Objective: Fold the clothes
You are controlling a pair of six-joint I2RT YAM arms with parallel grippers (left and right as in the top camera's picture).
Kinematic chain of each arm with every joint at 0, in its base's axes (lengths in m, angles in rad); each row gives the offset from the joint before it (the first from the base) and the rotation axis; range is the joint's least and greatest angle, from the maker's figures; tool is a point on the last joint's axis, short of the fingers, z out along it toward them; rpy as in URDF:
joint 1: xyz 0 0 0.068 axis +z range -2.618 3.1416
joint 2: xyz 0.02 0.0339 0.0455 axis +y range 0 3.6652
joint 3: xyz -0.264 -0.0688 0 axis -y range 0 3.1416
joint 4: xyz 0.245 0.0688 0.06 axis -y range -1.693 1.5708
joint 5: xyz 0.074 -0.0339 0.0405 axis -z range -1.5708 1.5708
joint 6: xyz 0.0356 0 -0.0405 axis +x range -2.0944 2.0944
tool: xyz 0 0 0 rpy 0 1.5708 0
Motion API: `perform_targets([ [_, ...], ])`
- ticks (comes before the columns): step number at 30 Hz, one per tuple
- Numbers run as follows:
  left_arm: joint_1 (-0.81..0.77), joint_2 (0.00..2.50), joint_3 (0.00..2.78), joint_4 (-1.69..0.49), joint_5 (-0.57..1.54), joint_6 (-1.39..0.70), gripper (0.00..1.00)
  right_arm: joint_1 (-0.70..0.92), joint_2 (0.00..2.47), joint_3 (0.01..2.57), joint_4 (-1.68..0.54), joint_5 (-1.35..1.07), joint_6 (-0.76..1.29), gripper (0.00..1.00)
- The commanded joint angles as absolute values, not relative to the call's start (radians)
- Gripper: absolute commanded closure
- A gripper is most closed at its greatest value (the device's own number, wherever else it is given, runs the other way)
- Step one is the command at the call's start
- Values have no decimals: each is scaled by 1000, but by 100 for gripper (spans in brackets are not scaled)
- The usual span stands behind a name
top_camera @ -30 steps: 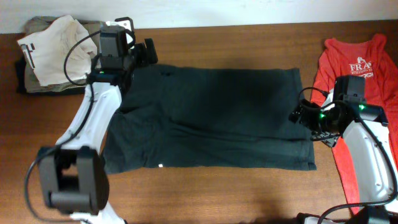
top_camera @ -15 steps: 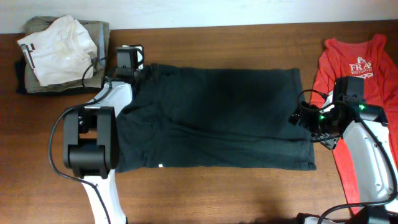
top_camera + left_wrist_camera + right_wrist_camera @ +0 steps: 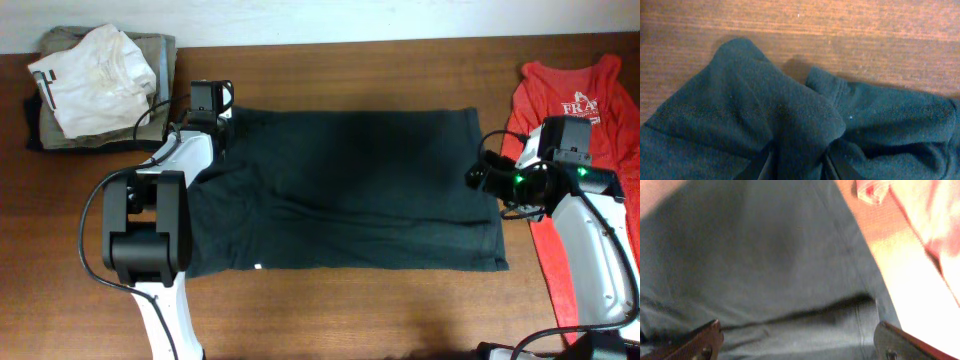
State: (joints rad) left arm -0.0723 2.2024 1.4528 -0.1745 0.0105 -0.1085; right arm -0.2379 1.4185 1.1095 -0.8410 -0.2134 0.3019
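Garment: the black top (image 3: 350, 190) lies spread flat on the table (image 3: 350, 65) as a broad rectangle with a few long creases across it. No lettering shows on the upper side.
Left arm: the left gripper (image 3: 209, 106) sits at the far left corner of the black top. In the wrist view a ridge of cloth rises between the jaws, which appear drawn in and pinching it.
Right arm: the right gripper (image 3: 478, 180) hangs over the right edge of the black top, jaws spread wide, nothing between the fingers (image 3: 705, 339).
Handling: judged light, thin and limp. It will likely drape and sag from any hold, and may drag and wrinkle on the wood.
Where to grip: corners and hemmed edges, where the doubled cloth gives a firmer bite. A matching hold at the far right corner would probably let that edge lift evenly.
Neighbours: the red garment (image 3: 590, 110) lies just beside the right edge. The folded pile (image 3: 95, 80) lies near the left corner.
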Motion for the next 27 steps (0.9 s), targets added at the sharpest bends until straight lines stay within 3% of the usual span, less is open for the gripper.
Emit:
perform_targets([
  [1, -69, 2195, 1448, -227, 4, -103, 72, -241, 1433, 1252, -815, -236, 245, 1],
  [3, -69, 2195, 1448, -227, 4, -104, 71, -226, 1512, 1392, -815, -236, 194, 1],
  [5, -69, 2195, 1448, -230, 4, -104, 70, -167, 1745, 1639, -868, -187, 116, 2],
  [6, -69, 2195, 1448, -235, 4, -104, 65, -155, 1806, 1703, -893, -159, 105, 1],
  [11, -69, 2195, 1448, -263, 4, -103, 64, -115, 2278, 2170, -1088, 39, 56, 1],
  [14, -69, 2195, 1448, -265, 4, -104, 64, -117, 2389, 2191, -1048, 39, 49, 9],
  [17, -69, 2195, 1448, -265, 4, -104, 64, -116, 2442, 2191, -979, 39, 33, 11],
  [22, -69, 2195, 1448, -265, 4, -104, 64, -116, 2490, 2191, -913, 39, 35, 25],
  [27, -69, 2195, 1448, -266, 4, -104, 64, -117, 2522, 2189, -903, 39, 45, 25],
])
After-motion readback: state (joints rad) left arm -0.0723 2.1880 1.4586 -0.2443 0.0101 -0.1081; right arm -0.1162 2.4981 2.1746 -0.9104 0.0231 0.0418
